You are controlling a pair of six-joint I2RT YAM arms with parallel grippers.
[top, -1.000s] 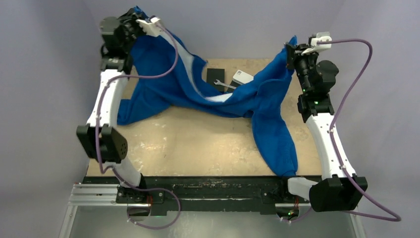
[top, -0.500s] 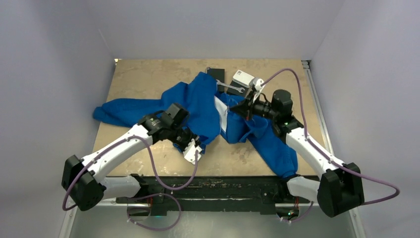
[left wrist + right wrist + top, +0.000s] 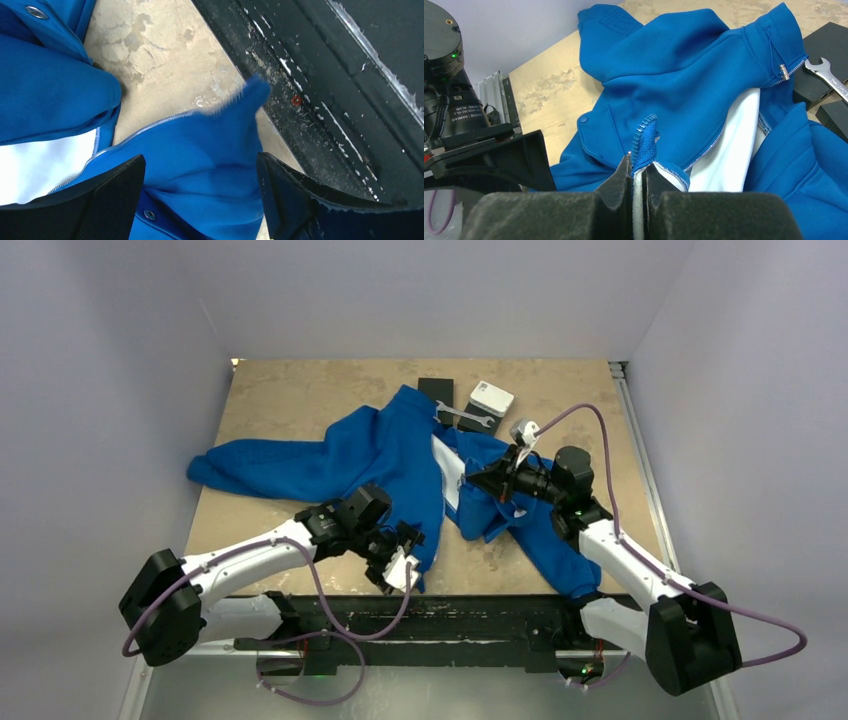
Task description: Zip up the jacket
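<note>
Tabletop point(image 3: 300, 390) now carries the jacket point(image 3: 390, 450), no longer aloft. Left gripper point(image 3: 200, 175), lower centre, has released, jaws apart. Right gripper point(image 3: 638, 167) stays clamped on the zipper edge point(image 3: 646, 130); zipping looks unstarted.

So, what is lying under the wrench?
The wrench lies across two black boxes. The jacket covers part of those boxes, and what is beneath the boxes cannot be seen.

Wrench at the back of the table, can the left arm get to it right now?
Probably yes. The wrench lies uncovered just past the jacket collar, and the left gripper is open, though the arm would have to stretch across the jacket.
</note>
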